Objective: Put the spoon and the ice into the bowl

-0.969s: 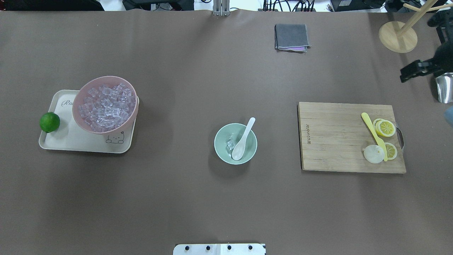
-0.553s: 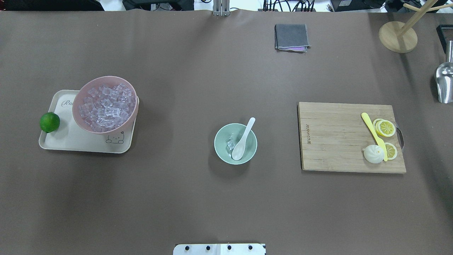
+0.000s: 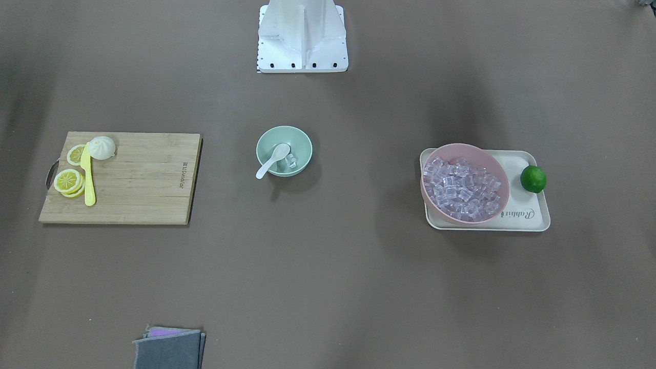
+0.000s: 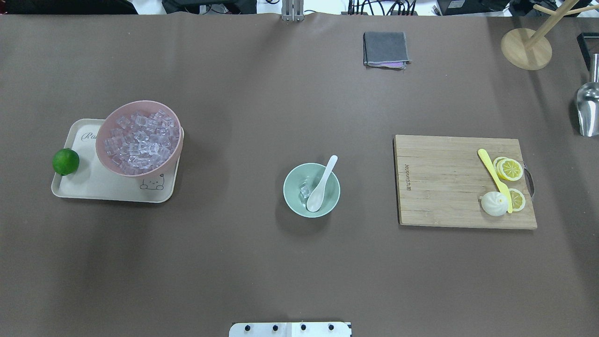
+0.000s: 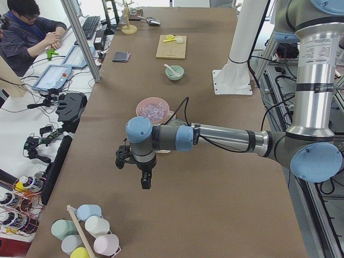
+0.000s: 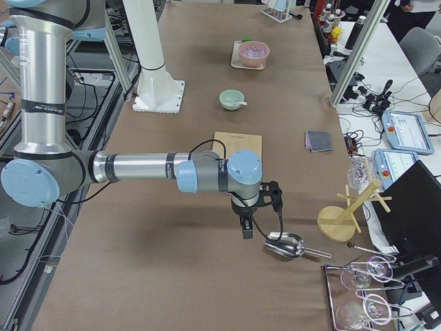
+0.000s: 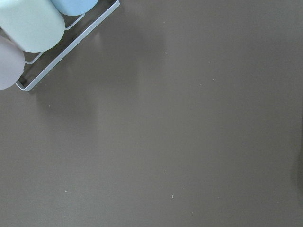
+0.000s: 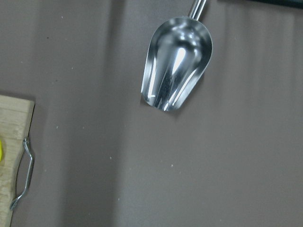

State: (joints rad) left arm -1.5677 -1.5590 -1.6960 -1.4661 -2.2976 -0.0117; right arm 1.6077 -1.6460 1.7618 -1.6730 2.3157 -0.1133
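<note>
Left gripper [image 5: 141, 174] and right gripper [image 6: 248, 224] hang at opposite table ends, and whether either is open or closed cannot be told. Spoon [image 4: 320, 185] and ice [image 4: 305, 189] lie in bowl [image 4: 286, 189], between the two. Handle slants over the rim, away from the robot and toward its right.

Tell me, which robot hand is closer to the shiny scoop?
Right. The right hand hangs just beside the scoop; the left hand is far away at the opposite end, by the cups.

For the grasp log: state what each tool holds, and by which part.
Nothing appears held: the left tool hangs over bare table, the right tool near the metal scoop lying there; the spoon rests in the bowl.
</note>
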